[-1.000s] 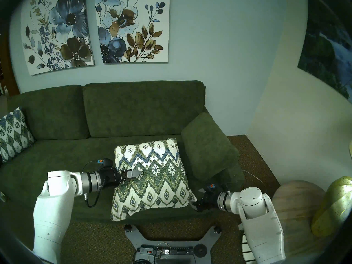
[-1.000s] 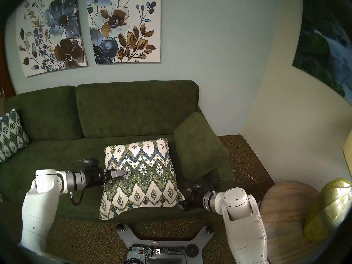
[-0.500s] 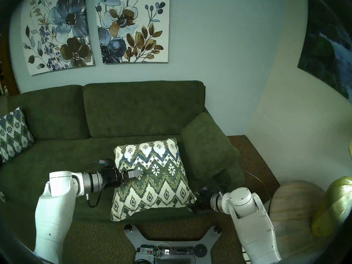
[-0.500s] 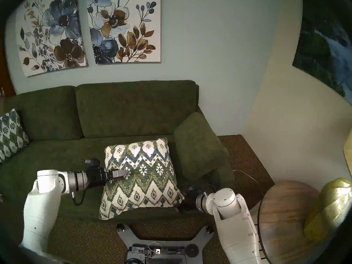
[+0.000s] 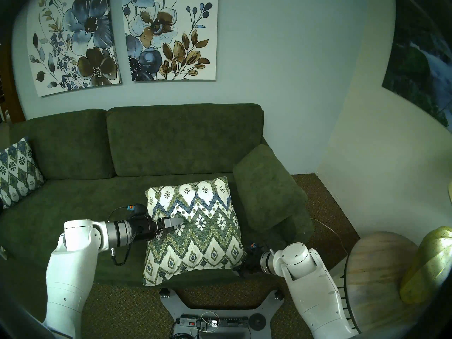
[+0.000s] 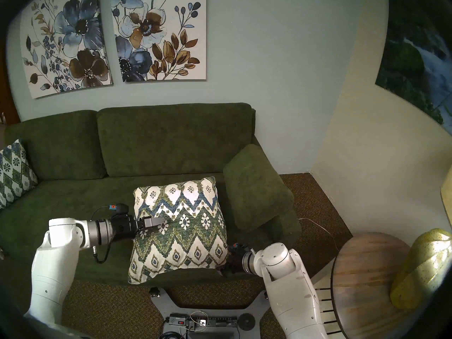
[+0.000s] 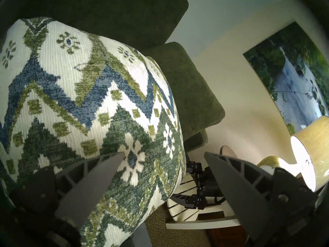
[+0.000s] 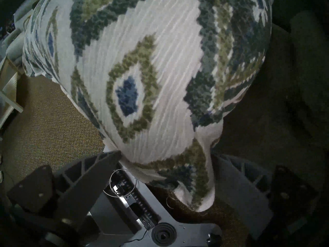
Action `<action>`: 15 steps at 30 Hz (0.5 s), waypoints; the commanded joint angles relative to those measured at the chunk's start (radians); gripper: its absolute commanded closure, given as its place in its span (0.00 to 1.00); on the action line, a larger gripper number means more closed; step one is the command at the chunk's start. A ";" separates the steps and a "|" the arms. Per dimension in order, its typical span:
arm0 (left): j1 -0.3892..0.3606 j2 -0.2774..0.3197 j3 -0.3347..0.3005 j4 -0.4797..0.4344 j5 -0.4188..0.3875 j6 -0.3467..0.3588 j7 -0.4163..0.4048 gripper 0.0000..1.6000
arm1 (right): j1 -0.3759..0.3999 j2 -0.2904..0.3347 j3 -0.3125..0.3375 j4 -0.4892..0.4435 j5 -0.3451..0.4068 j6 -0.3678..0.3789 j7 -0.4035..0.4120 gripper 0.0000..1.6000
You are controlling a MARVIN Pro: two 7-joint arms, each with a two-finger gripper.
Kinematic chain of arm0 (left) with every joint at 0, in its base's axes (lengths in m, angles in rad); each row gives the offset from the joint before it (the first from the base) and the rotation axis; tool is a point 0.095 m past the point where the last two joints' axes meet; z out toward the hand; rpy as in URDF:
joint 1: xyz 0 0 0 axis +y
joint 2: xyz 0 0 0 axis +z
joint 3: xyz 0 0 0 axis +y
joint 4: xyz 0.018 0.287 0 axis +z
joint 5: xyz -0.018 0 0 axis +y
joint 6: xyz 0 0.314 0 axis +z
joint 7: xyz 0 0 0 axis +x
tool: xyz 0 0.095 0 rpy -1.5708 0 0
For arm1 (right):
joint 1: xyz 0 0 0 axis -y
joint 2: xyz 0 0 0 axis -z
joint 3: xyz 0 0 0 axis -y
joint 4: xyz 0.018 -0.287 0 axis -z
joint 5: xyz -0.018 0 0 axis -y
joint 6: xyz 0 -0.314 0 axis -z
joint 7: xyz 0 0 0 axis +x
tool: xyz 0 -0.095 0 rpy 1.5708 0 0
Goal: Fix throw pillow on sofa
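The throw pillow (image 5: 203, 235) (image 6: 188, 235) lies flat on the seat of the green sofa (image 5: 73, 208) (image 6: 61, 204), beside the right armrest, its front edge hanging over the seat's front. My left gripper (image 5: 176, 227) (image 6: 160, 224) (image 7: 163, 153) is open over the pillow's left side. Both of its fingers (image 7: 99, 171) stand free in the air. My right gripper (image 5: 238, 270) (image 6: 221, 270) (image 8: 165, 153) is open at the pillow's front right corner (image 8: 195, 193), which pokes in between its fingers.
A second patterned pillow (image 5: 17, 169) leans at the sofa's left end. The padded right armrest (image 5: 266, 189) rises just right of the throw pillow. A round wooden side table (image 5: 381, 270) with a yellow-green lamp base (image 5: 430, 265) stands right of my right arm. My base and power strip (image 5: 215, 321) are on the carpet in front.
My right arm has swung left, bringing its open fingers from beside the pillow onto its front right corner, which shifted slightly left. My left gripper crept a little to the right.
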 commanded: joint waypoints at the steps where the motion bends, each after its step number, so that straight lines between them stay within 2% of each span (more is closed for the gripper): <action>1: -0.023 0.011 -0.011 -0.001 -0.016 0.008 -0.018 0.00 | -0.016 -0.032 0.024 -0.043 0.027 -0.005 -0.027 0.82; 2: -0.023 0.011 -0.011 -0.001 -0.016 0.008 -0.018 0.00 | -0.016 -0.032 0.024 -0.043 0.027 -0.005 -0.027 0.82; 3: -0.024 0.014 -0.013 0.001 -0.017 0.009 -0.020 0.00 | -0.033 -0.027 0.031 -0.078 0.032 0.001 -0.024 1.00; 7: -0.025 0.020 -0.019 0.006 -0.022 0.010 -0.023 0.00 | -0.062 -0.015 0.050 -0.156 0.038 0.003 -0.022 1.00; 15: -0.028 0.024 -0.027 0.006 -0.029 0.015 -0.011 0.00 | -0.039 0.021 0.077 -0.261 0.006 -0.005 -0.062 1.00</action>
